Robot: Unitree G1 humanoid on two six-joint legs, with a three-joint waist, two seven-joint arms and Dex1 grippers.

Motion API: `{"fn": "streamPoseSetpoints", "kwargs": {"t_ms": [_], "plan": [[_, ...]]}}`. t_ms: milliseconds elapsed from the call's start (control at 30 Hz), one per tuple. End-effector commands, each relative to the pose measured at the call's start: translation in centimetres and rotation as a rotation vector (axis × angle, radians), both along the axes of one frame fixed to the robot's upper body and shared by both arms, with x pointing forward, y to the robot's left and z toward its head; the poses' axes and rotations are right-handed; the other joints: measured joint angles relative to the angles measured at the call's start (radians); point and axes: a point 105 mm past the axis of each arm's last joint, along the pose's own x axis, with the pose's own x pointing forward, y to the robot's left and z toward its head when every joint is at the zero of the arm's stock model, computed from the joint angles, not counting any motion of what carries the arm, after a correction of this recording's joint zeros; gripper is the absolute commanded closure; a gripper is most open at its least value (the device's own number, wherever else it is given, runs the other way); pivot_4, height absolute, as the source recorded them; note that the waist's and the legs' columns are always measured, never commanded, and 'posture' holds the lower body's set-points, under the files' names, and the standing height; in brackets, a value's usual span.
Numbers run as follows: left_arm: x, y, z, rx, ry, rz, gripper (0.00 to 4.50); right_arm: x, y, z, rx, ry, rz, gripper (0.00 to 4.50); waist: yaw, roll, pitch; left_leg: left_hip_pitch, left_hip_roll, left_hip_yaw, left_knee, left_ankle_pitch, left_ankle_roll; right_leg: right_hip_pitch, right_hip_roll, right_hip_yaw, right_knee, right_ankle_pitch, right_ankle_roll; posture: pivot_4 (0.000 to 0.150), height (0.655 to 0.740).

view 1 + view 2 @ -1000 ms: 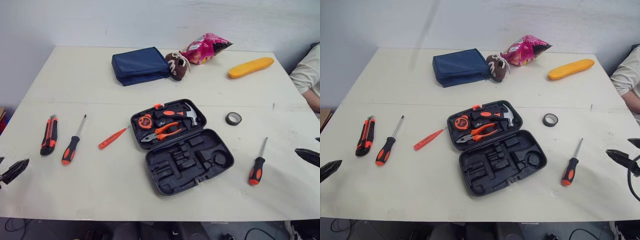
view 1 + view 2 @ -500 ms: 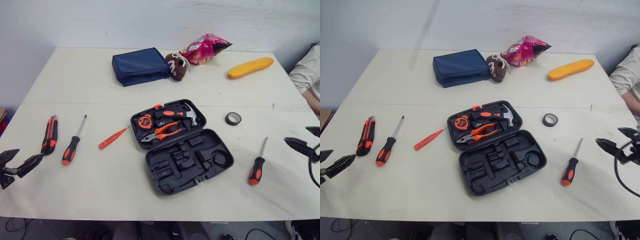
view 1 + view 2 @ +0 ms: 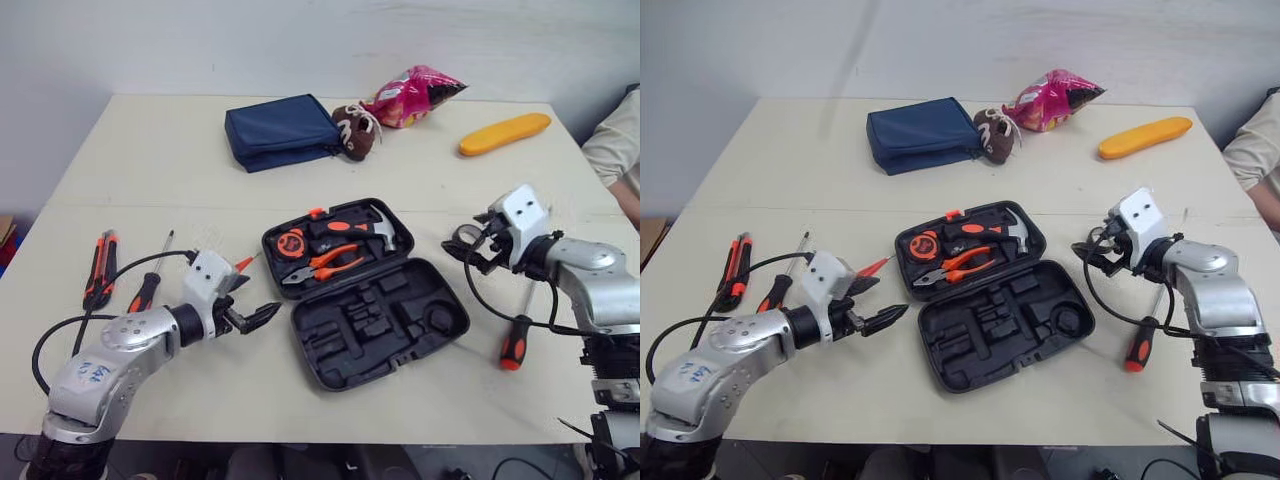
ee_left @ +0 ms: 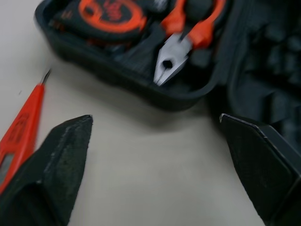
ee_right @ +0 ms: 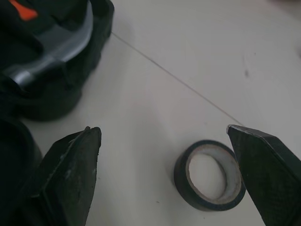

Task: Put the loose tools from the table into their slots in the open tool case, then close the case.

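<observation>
Both grippers spread beside the open tool case

The left gripper (image 4: pixel 155 117) hung with its fingers wide apart just left of the open tool case (image 3: pixel 380 320), holding nothing, with the thin red screwdriver (image 4: pixel 23 127) lying beside it. The right gripper (image 5: pixel 163 128) was also spread. It sat over the black tape roll (image 5: pixel 200 200), which lay flat on the table (image 3: pixel 300 400) just right of the case, with neither finger touching it. The hammer (image 3: pixel 350 225), pliers (image 3: pixel 325 265) and tape measure (image 3: pixel 290 244) sat in the case's far half. One black-and-orange screwdriver (image 3: pixel 515 335) lay to the case's right. Another screwdriver (image 3: pixel 148 290) and a utility knife (image 3: pixel 97 270) lay far left.
</observation>
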Motion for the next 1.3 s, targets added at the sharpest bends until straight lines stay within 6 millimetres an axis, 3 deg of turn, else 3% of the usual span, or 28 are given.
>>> {"fn": "streamPoseSetpoints", "kwargs": {"t_ms": [33, 200, 233, 433, 767, 900, 1000, 1300], "plan": [[0.3, -1.3, -0.5, -0.003, -0.014, -0.022, 1.76, 0.1, 1.5, -0.3, -0.013, -0.018, 0.062, 1.75, 0.000, 0.001, 0.000, 0.000, 0.000, 0.000, 0.000, 0.000, 0.000, 0.000, 0.000, 0.000, 0.000, 0.000, 0.000, 0.150, 0.7400], [0.1, -2.8, -0.7, -0.056, 0.000, -0.063, 4.03, 0.3, 3.6, -0.7, 0.022, -0.018, 0.110, 4.24, -0.002, 0.001, 0.001, 0.000, 0.000, 0.001, 0.006, 0.000, 0.000, 0.000, 0.000, 0.002, 0.006, 0.000, 0.001, 0.150, 0.7400], [0.3, -3.1, -0.8, -0.064, 0.001, -0.063, 4.47, 0.4, 3.9, -1.0, 0.021, -0.015, 0.115, 4.50, -0.001, 0.001, 0.001, 0.001, 0.000, 0.001, 0.007, 0.000, 0.000, 0.000, 0.000, 0.002, 0.007, 0.000, 0.001, 0.150, 0.7400], [0.4, -4.7, -1.7, -0.080, 0.020, -0.096, 4.47, -0.5, 5.8, -2.4, 0.033, 0.013, 0.155, 4.50, 0.000, 0.001, 0.001, 0.000, 0.000, 0.000, 0.008, 0.000, 0.000, 0.001, 0.000, 0.001, 0.007, 0.000, 0.001, 0.150, 0.7400], [0.8, -4.2, -1.5, -0.023, 0.006, -0.152, 4.47, -3.1, 7.9, -3.7, 0.072, 0.072, 0.296, 4.50, 0.000, 0.001, 0.001, 0.001, 0.000, 0.000, 0.007, 0.000, 0.000, 0.001, 0.000, 0.001, 0.007, 0.000, 0.001, 0.150, 0.7400], [0.2, -5.0, -1.7, 0.018, -0.001, -0.255, 4.47, -7.2, 9.6, -3.7, 0.162, 0.140, 0.479, 4.50, 0.006, 0.001, 0.001, 0.001, 0.000, -0.001, 0.006, 0.000, 0.000, 0.001, 0.000, 0.000, 0.006, 0.000, 0.001, 0.150, 0.7400], [0.6, -4.5, -1.8, 0.019, -0.002, -0.261, 4.47, -9.2, 9.5, -4.7, 0.157, 0.211, 0.526, 4.50, 0.008, 0.002, 0.001, 0.001, 0.000, -0.001, 0.005, 0.000, 0.000, 0.001, 0.000, 0.000, 0.005, 0.000, 0.001, 0.150, 0.7400], [-1.1, -4.8, -2.7, -0.012, 0.055, -0.346, 4.47, -9.1, 8.1, -4.9, 0.172, 0.196, 0.431, 4.50, 0.005, 0.002, 0.001, 0.003, 0.000, -0.001, 0.004, 0.000, 0.000, 0.004, 0.000, 0.000, 0.003, 0.000, 0.001, 0.150, 0.7400]]}}
